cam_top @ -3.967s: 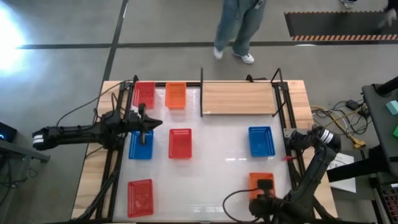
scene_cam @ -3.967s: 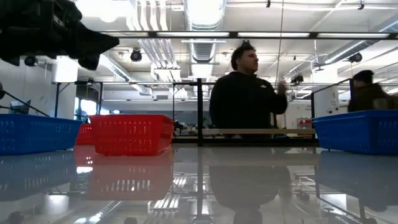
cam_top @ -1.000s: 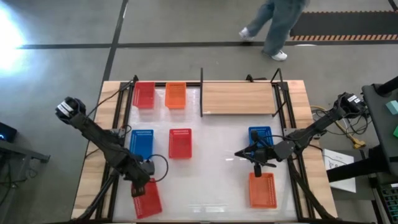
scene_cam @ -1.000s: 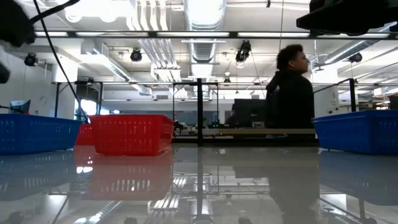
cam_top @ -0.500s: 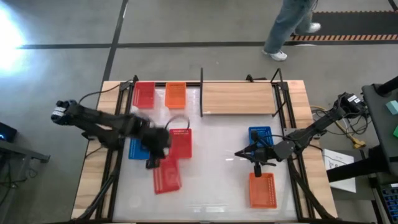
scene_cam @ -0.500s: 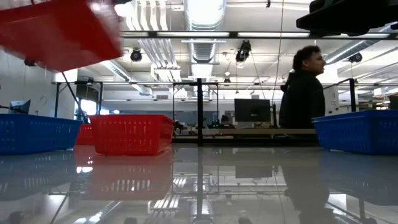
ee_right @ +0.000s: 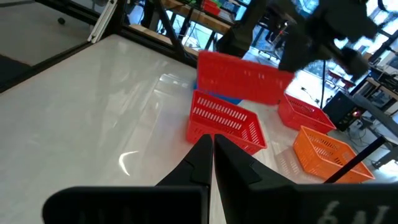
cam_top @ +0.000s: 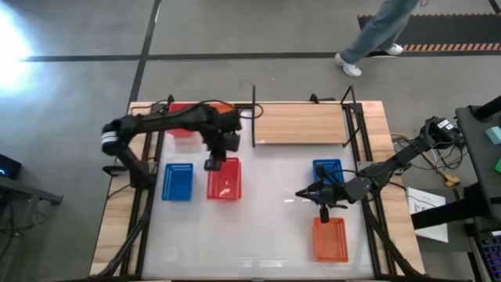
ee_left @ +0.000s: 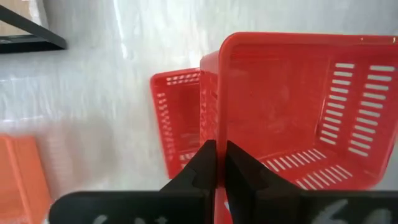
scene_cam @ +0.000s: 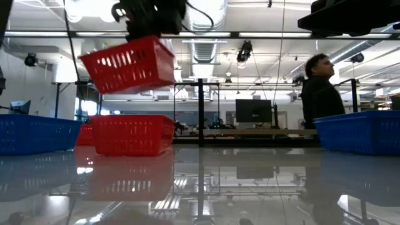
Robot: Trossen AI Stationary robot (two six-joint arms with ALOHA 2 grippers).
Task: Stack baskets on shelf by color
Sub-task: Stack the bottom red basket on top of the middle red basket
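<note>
Left gripper (ee_left: 216, 163) clamped on rim of lifted red basket (scene_cam: 129, 64) | directly above second red basket (scene_cam: 132, 134) | right gripper (ee_right: 209, 157) closed, empty, between blue basket (cam_top: 329, 177) and orange basket (cam_top: 329, 239)

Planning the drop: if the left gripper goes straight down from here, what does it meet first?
Probably the red basket on the table, roughly under the carried red basket in the left gripper; exact alignment is unclear.

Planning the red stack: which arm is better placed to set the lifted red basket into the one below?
Left: its gripper holds the lifted red basket above the other red basket; the right gripper hovers apart.
</note>
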